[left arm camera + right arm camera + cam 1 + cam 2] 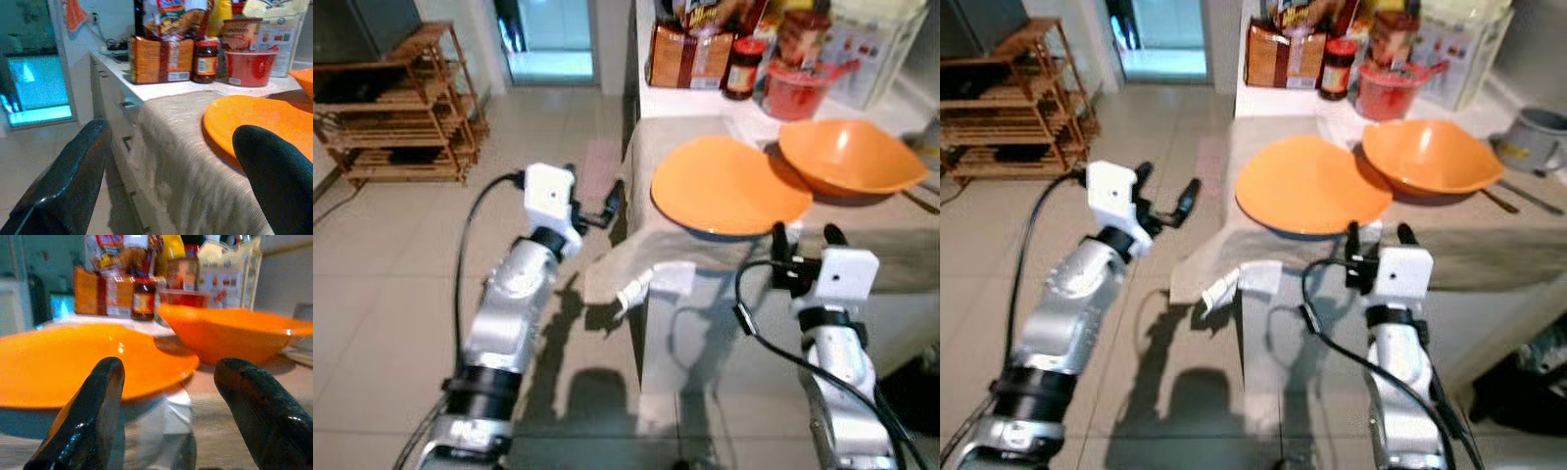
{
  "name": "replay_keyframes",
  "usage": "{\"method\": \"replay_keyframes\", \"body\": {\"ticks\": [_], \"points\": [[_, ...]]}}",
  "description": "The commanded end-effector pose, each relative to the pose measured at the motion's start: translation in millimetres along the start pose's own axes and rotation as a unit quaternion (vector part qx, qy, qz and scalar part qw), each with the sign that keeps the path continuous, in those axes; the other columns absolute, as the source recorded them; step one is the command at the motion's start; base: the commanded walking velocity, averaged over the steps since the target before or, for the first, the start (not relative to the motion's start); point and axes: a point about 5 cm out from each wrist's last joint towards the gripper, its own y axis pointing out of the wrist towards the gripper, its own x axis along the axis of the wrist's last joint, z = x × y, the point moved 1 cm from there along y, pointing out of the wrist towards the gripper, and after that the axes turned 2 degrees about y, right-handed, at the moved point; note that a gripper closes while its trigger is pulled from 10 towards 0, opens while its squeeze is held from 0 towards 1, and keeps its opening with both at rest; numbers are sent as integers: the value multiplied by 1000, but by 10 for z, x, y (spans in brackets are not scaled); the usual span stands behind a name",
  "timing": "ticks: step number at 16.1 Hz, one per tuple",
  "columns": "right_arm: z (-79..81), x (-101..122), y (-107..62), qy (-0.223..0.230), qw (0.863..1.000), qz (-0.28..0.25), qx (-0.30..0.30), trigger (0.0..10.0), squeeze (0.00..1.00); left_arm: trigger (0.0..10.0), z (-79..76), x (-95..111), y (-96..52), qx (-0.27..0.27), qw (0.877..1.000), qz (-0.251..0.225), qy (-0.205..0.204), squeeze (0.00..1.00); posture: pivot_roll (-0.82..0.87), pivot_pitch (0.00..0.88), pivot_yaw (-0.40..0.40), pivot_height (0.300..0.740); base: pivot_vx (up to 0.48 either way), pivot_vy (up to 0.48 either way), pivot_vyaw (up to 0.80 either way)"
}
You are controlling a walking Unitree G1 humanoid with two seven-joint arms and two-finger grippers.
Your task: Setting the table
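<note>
A flat orange plate (729,186) lies on the beige tablecloth (695,245), near the table's front edge. Just behind it to the right, overlapping its rim, sits a deep orange bowl (850,157). My right gripper (806,235) is open at the front edge, right in front of the plate, with nothing between its fingers (88,416). My left gripper (595,191) is open too and hovers off the table's left corner over the floor. In the left wrist view the plate (254,117) lies past one finger (279,181).
Food packets (690,54), a jar (742,69) and a red tub (798,88) crowd the table's back. A grey mug (1533,137) and a spoon (1503,201) lie at the right. A cloth corner (607,274) hangs off. A wooden rack (401,108) stands at far left on the tiled floor.
</note>
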Motion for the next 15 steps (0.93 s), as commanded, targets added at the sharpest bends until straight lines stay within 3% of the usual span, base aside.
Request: {"method": "replay_keyframes", "body": {"ticks": [1, 5, 7, 12, 14, 15], "points": [[5, 8, -27, 0, 1000, 4, 5, 10000, 0, 10000, 7, 56, 44, -8, 1000, -1, -7, 0, -33, 17, 37, 740, 0, 0, 0], [-8, 43, -4, 0, 1000, 0, -2, 10000, 0, 10000, -68, 39, 157, -44, 998, 30, -33, 0, -46, 5, 57, 740, 0, 0, 0], [27, 234, 29, -12, 999, -33, 12, 10000, 0, 10000, -127, 113, 272, -67, 993, 52, -78, 0, -57, 0, 70, 740, 0, 0, 0], [-155, 268, -15, -21, 999, -32, -18, 10000, 0, 10000, -275, 136, 508, -96, 978, 120, -144, 0, -83, 0, 84, 740, 0, 0, 0], [-167, 277, -20, -23, 999, -31, -23, 10000, 0, 10000, -204, 125, 569, -78, 975, 142, -152, 0, -88, 0, 88, 740, 0, 0, 0], [-163, 267, -25, -22, 999, -28, -25, 10000, 0, 10000, -138, 117, 606, -68, 977, 151, -135, 0, -91, 0, 88, 740, 0, 0, 0]]}}
